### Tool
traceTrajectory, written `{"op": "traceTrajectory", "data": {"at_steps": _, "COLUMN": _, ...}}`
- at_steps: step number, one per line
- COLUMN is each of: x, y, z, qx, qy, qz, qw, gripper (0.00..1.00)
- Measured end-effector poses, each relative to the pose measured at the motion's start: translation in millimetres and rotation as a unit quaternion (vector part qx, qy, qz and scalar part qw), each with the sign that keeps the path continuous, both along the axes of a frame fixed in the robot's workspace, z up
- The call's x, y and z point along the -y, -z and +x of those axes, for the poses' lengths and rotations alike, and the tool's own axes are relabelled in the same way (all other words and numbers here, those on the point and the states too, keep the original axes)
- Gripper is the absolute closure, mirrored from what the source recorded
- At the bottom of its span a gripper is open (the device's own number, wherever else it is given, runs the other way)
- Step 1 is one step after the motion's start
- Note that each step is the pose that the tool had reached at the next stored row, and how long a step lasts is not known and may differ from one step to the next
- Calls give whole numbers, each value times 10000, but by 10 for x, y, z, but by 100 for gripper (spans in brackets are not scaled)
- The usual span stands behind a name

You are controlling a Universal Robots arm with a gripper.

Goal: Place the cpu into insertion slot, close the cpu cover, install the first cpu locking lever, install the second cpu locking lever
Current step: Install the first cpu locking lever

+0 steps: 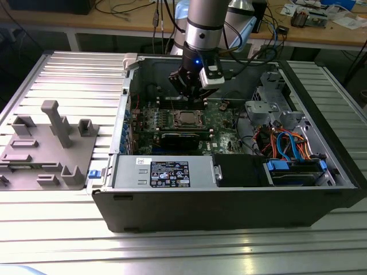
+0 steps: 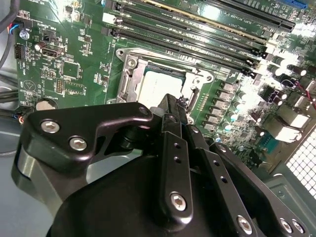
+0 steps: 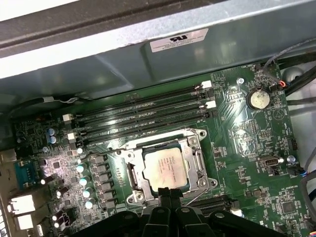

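In the exterior view the computer case lay open on the bench; it held the green motherboard against its far wall, a power supply along its near edge, and a bundle of blue and orange cables toward its corner on the exterior view's right; the cpu sat in the insertion slot near the board's middle, with the gripper hanging just above it, so I judged the first step done. In the second wrist view the cpu cover lay flat around the chip, so closing looked done too; the gripper's fingers were drawn together with nothing between them, their tips near the socket's edge. In the first wrist view the chip showed through the cover's window; I couldn't tell whether either locking lever was latched, so I counted both as work left.
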State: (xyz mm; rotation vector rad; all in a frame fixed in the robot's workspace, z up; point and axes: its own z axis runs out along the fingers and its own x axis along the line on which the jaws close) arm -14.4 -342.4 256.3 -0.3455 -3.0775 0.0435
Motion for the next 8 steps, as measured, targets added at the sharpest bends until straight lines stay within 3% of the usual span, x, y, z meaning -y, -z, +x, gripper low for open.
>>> {"op": "traceTrajectory", "data": {"at_steps": 8, "x": 0, "y": 0, "z": 0, "qx": 0, "qy": -178, "qz": 0, "qw": 9998, "gripper": 89}}
